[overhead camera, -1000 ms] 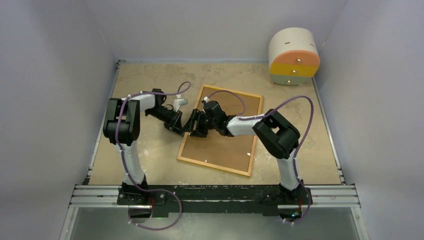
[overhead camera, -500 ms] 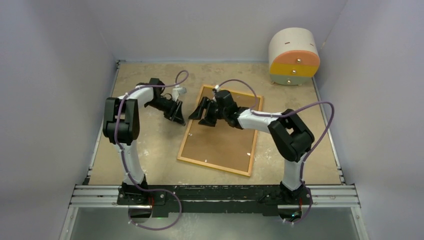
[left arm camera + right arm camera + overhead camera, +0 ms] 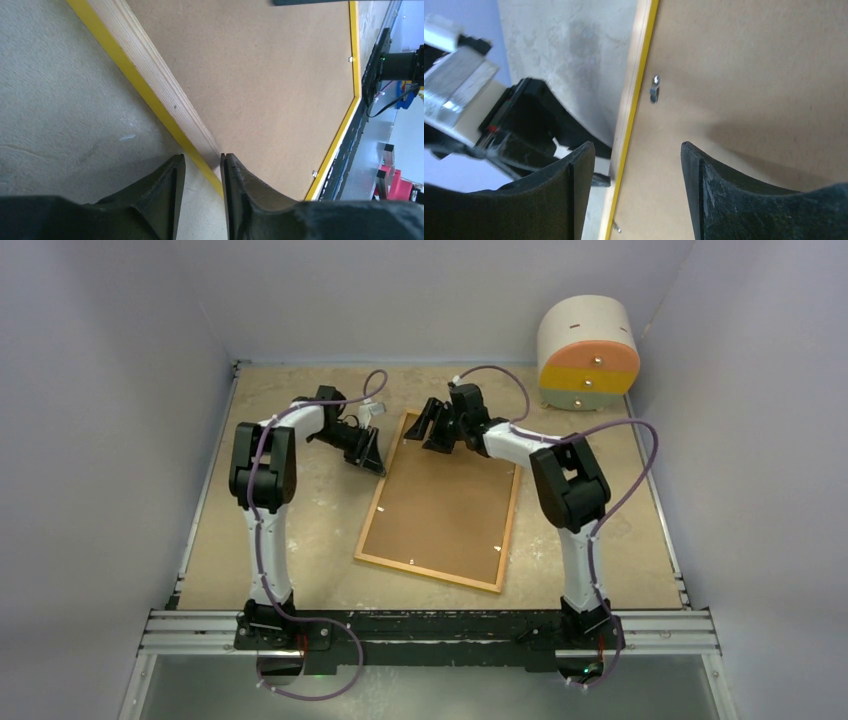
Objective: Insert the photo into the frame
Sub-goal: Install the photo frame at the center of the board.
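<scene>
The frame point(image 3: 385, 502) lies face down on the table, with its wood-coloured back and thin yellow rim point(image 3: 160, 85) showing. A plain brown backing board point(image 3: 445, 505) fills it. The photo is hidden. My left gripper point(image 3: 375, 462) is at the frame's left edge near the far corner. Its fingers stand a little apart astride the rim, gripping nothing point(image 3: 201, 159). My right gripper point(image 3: 425, 438) hovers open over the far left corner. The yellow rim point(image 3: 634, 115) runs between its fingers point(image 3: 636, 146), and a small metal clip point(image 3: 654, 92) sits on the board beside it.
A round cream drawer unit point(image 3: 588, 350) with orange, yellow and grey fronts stands at the back right corner. Pale walls close in the table on three sides. A metal rail point(image 3: 430, 632) carrying both arm bases runs along the near edge.
Both grippers met at the middle of the frame's left edge, then drew apart and moved toward the far end. The left jaws have opened somewhat.
</scene>
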You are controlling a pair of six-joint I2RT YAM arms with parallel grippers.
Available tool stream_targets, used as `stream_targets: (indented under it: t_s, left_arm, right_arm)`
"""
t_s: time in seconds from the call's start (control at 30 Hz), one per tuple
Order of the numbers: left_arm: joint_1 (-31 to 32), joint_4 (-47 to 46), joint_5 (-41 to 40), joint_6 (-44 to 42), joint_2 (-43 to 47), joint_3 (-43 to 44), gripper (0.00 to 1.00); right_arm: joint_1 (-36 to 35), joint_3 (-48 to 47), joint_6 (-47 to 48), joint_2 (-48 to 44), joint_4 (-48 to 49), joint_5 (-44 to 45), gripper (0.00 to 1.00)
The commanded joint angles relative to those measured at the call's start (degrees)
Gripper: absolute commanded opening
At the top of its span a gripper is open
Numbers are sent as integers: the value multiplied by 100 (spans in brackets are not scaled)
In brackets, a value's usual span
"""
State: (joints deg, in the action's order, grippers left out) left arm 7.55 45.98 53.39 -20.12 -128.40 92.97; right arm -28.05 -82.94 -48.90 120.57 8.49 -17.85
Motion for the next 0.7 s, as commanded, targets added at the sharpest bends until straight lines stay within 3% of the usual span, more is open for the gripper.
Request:
stream_targets:
  t_s: [0.0,0.17,0.67]
  left_arm:
    - [18,-89,-48,26,-85,227,32]
    - [18,-119,-58,-47,-123,130,23]
    - [18,-164,-161,-162,-53,-168,19]
  right_arm:
    - [18,-696,276,556,-364,-12,65]
    - [29,-1283,218,1113,-394,-82,63]
    - [-20,-1602,-4,1622,-76,-357,58]
